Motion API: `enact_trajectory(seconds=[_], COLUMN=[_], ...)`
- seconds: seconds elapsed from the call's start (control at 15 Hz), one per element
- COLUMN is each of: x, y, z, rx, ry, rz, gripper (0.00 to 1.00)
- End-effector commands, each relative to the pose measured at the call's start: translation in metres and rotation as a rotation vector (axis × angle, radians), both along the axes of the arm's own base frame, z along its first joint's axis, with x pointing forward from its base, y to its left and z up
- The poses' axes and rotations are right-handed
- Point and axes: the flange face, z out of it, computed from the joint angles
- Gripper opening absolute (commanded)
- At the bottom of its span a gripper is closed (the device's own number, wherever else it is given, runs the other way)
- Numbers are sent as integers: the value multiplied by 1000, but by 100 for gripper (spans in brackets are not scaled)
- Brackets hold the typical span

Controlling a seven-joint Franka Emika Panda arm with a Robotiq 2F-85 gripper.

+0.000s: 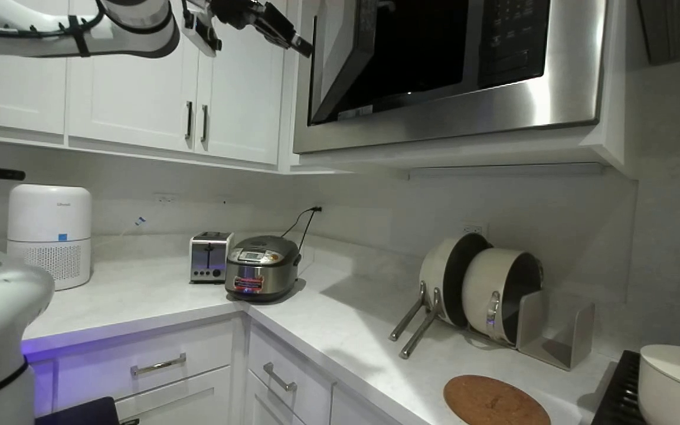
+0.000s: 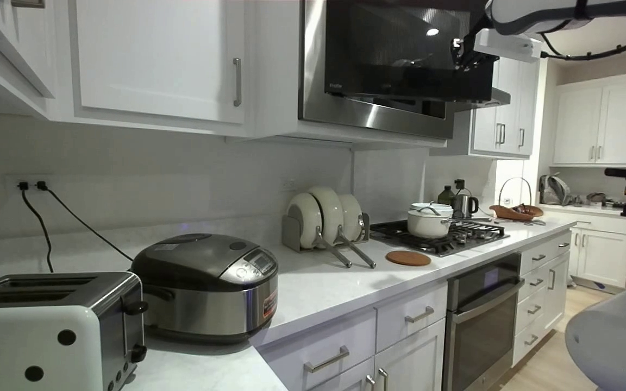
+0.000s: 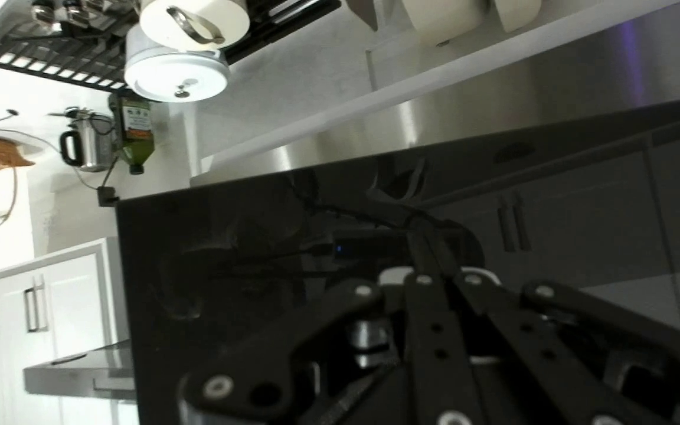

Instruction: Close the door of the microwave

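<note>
The door (image 2: 394, 49) is standing partly open, its dark front jutting out from the microwave (image 1: 464, 112), which is sitting among the white cabinets (image 1: 133, 88), above the counter (image 1: 346, 319). Your gripper (image 1: 304, 47) is pointing toward the door's outer face, with its fingers (image 3: 425, 307) resting together; whether they are touching the door, you cannot tell. In the wrist view, the door is filling much of what you are seeing and is mirroring cabinets and part of your arm (image 1: 107, 41). Below, a rack (image 1: 582, 330) is holding pans (image 2: 328, 209) on edge, and a round brown mat (image 1: 496, 401) is lying near them. A white pot (image 2: 427, 222) is sitting on the stove (image 2: 470, 233). In the corner of the counter, a rice cooker (image 2: 199, 304) is standing just beside a toaster (image 2: 30, 336), and farther along, a white air purifier (image 1: 49, 218) is standing well apart from both.
</note>
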Motion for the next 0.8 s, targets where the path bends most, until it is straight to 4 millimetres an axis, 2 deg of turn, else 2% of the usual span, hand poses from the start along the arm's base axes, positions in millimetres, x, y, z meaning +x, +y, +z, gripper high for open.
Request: enact_trajectory(seconds=[0.0,0.33,0.73], x=[0,1,28], y=[-21,-42,-37], z=[8,5,2], rx=[7,-23,-75], ry=[0,15,23], rz=[172,342,434], gripper=[0,0,0])
